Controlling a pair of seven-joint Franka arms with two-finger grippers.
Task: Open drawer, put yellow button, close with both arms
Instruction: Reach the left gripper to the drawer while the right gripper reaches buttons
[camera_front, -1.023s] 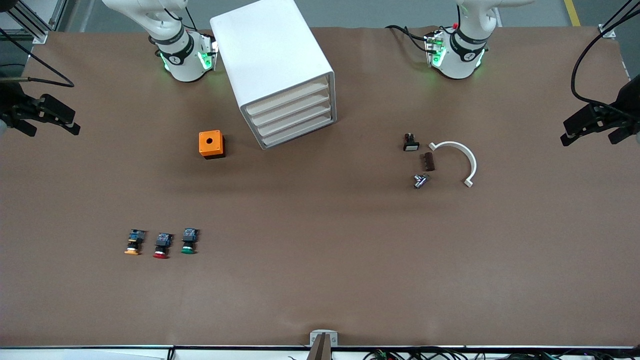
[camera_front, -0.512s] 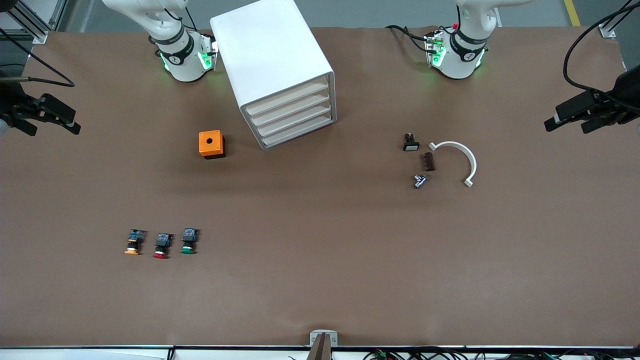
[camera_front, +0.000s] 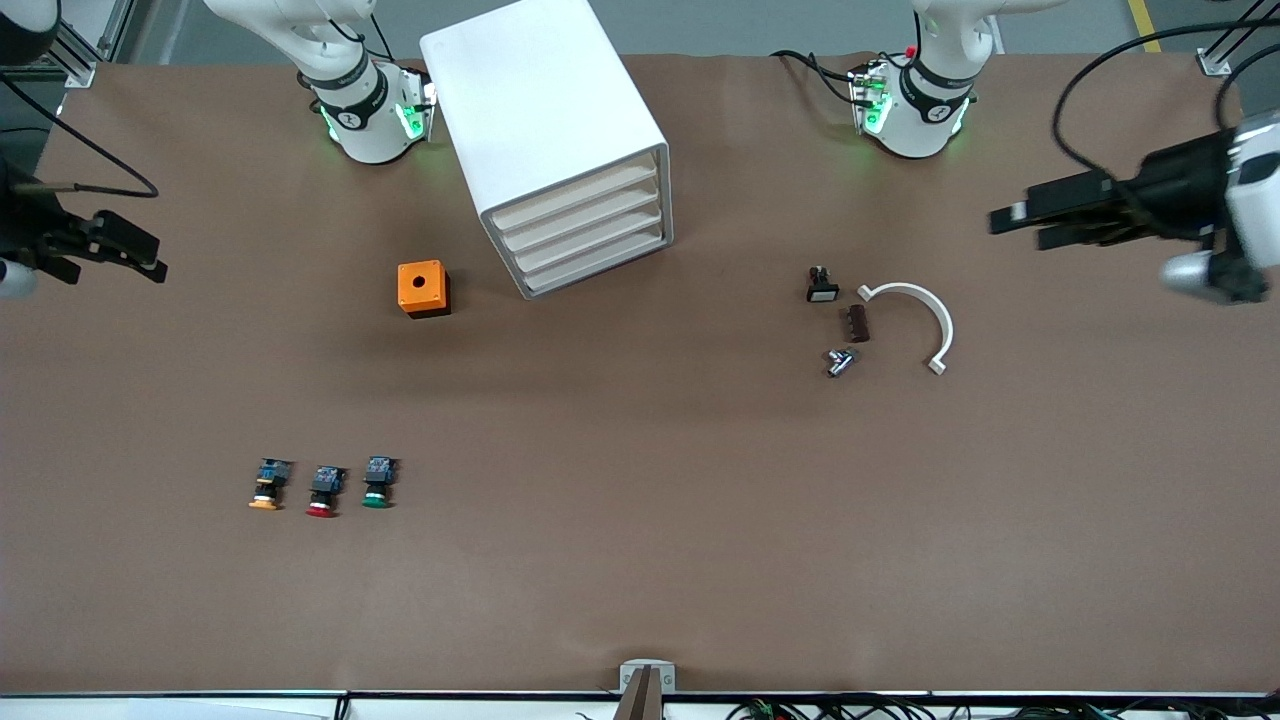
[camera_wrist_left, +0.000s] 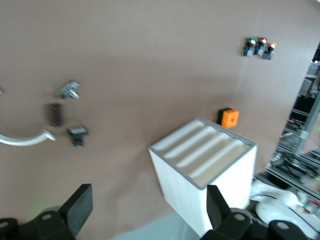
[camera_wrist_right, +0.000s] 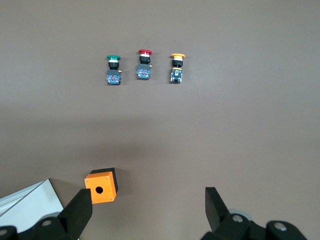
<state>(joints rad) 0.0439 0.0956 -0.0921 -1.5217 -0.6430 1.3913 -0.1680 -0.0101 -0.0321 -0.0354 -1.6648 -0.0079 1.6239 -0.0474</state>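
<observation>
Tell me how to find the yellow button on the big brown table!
Start at the white drawer cabinet, then the orange box beside it. Nearer the front camera lies a row of three small push-buttons. The yellow button is the end one toward the right arm's end; its cap is yellow-orange, beside the red button and green button.

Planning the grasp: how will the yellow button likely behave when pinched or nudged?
The yellow button looks small, so probably light and rigid. It lies on its side with a round cap, so a nudge may roll or pivot it. The red button lies close beside it, so a wide pinch could bump that.
</observation>
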